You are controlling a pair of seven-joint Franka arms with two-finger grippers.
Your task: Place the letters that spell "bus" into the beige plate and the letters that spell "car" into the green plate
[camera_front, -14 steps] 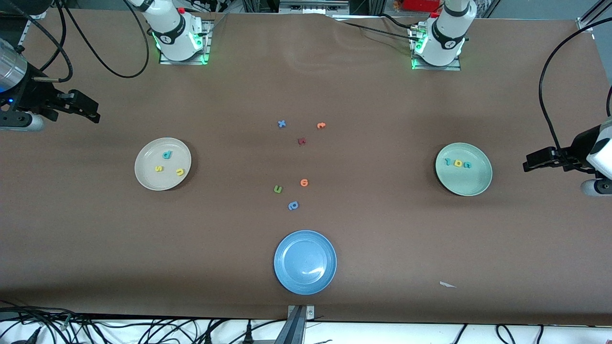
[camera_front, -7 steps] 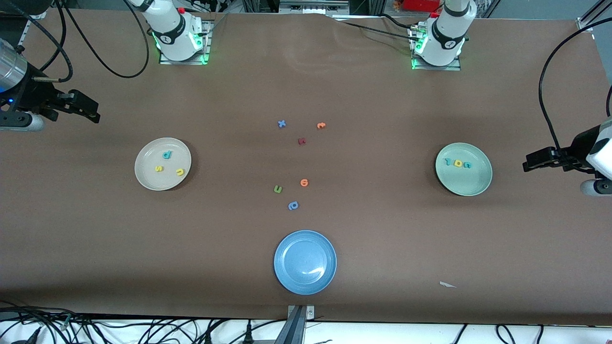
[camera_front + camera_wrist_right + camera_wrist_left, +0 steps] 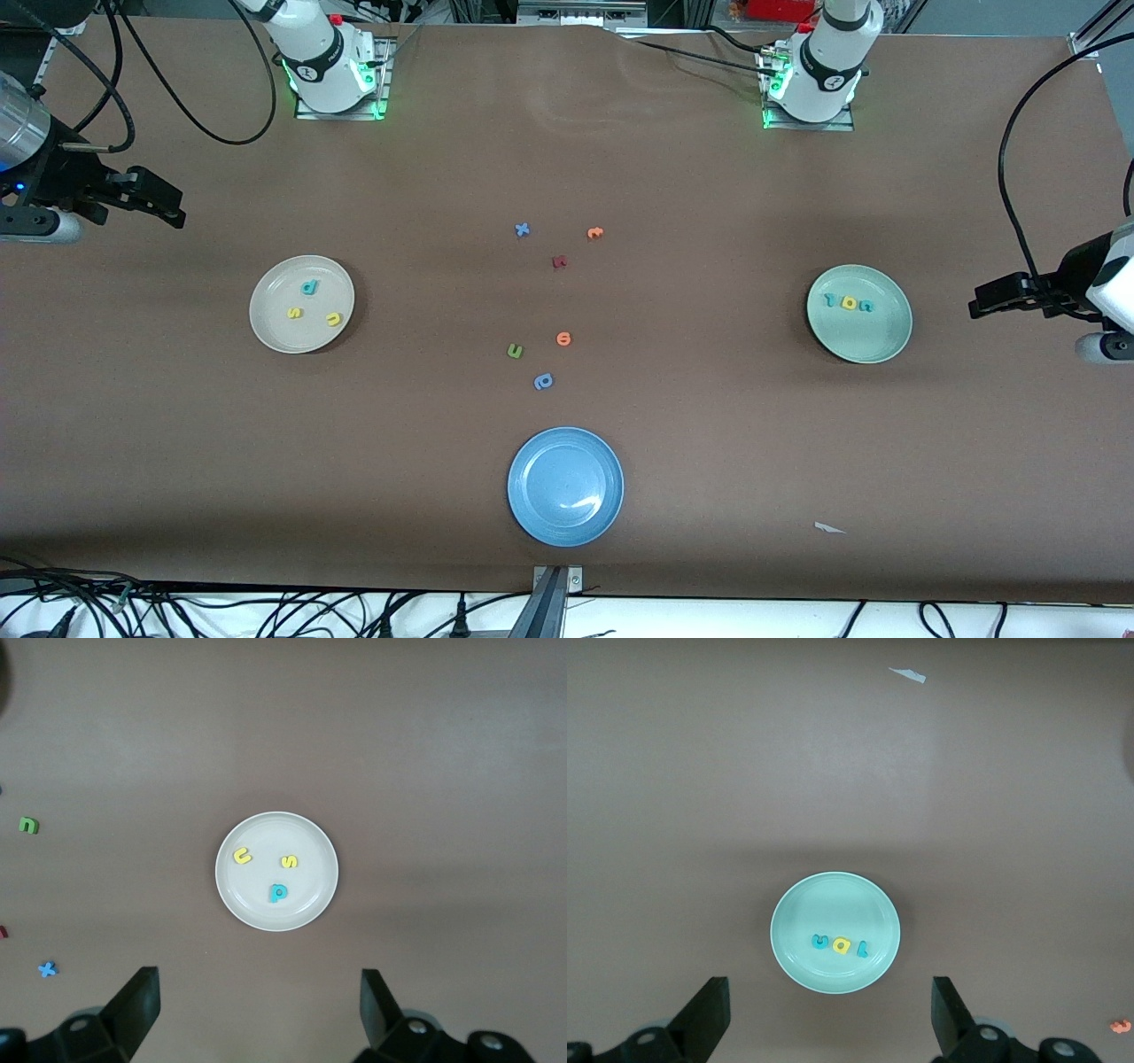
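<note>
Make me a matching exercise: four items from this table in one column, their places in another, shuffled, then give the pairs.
Items:
1. teal "b"
2. yellow "a"
3. green "u"
4. blue plate

Places:
A. in the green plate
B. nearest the front camera, nothing in it
C. in the beige plate
D. loose on the table, mid-table

Pairs: 1-C, 2-A, 3-D, 4-B
</note>
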